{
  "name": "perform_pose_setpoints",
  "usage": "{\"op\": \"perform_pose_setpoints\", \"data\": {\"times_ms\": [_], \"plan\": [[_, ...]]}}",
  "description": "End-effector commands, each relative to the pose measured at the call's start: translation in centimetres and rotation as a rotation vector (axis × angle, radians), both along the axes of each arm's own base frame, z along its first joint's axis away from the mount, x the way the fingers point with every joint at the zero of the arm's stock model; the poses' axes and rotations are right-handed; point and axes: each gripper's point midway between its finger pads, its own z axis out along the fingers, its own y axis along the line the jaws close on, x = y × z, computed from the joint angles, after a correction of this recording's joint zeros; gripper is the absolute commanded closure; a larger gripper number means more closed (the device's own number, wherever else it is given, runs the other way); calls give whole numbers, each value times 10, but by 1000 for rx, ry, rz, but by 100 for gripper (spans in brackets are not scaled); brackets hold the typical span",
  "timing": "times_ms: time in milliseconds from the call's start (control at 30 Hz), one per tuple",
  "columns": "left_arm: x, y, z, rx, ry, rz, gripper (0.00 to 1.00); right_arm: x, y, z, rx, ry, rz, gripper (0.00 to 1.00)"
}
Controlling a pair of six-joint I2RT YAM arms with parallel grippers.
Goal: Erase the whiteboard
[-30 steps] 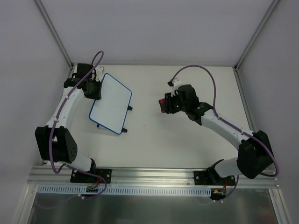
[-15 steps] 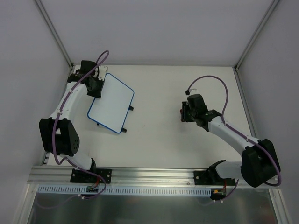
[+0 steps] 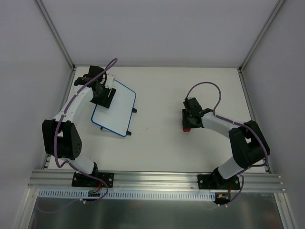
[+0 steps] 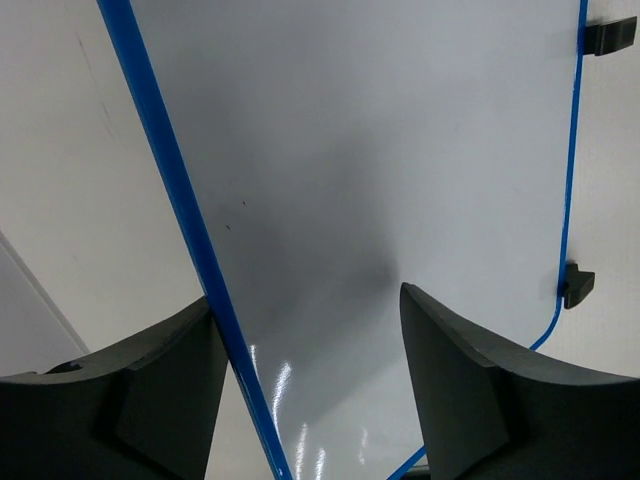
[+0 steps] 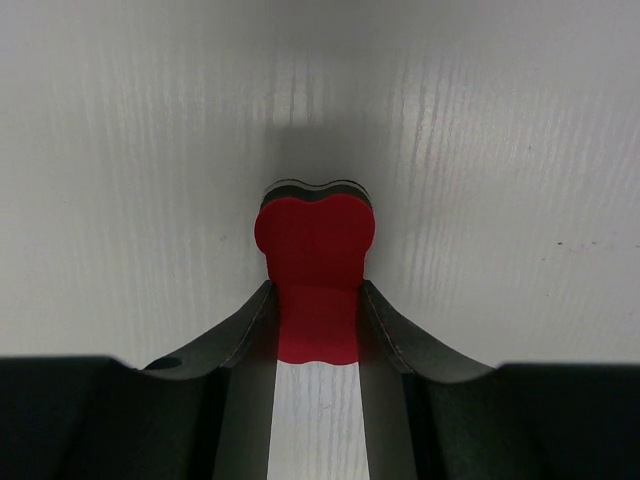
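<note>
L: your left hand (image 4: 310,300) spread astride whiteboard (image 4: 400,150) rim, no grip | R: your right hand (image 5: 315,300) pinches red eraser (image 5: 315,235) low at table (image 5: 120,150), well apart, likely parking it; wipe looks done.

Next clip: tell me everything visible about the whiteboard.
The whiteboard is a small white rectangle with a thin blue rim, rounded corners and two black feet on its right edge. Its glossy face looks clean apart from tiny specks. It lies skewed on the left half of the table. The left gripper hangs open at its far-left corner, fingers astride the rim; contact cannot be judged.
</note>
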Motion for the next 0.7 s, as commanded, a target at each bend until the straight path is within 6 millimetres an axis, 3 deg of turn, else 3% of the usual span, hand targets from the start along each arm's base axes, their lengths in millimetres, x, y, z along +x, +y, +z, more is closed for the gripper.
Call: {"op": "perform_pose_setpoints", "data": {"times_ms": [0,100,133,200,233,300,467,600,667], "plan": [[-23,-10,3,-37,52,19,34,16,2,10,3,-43,-37,94],[-21,-5,17,-26,3,54,29,16,4,6,7,-30,-35,81],[-21,-4,21,-24,-11,63,27,16,4,6,9,-29,-37,72],[-22,-1,29,-17,-42,86,12,16,4,5,9,-29,-37,63],[-22,0,32,-15,-51,93,8,17,4,5,7,-29,-40,53],[-22,2,33,-10,-59,108,2,17,3,2,1,-24,-41,45],[-25,11,40,11,-96,169,1,16,4,6,15,-34,-44,20],[-28,19,70,-7,-204,267,1,17,2,31,35,-102,-43,7],[-34,22,96,-30,-286,298,1,21,0,62,53,-181,-31,2]]}}
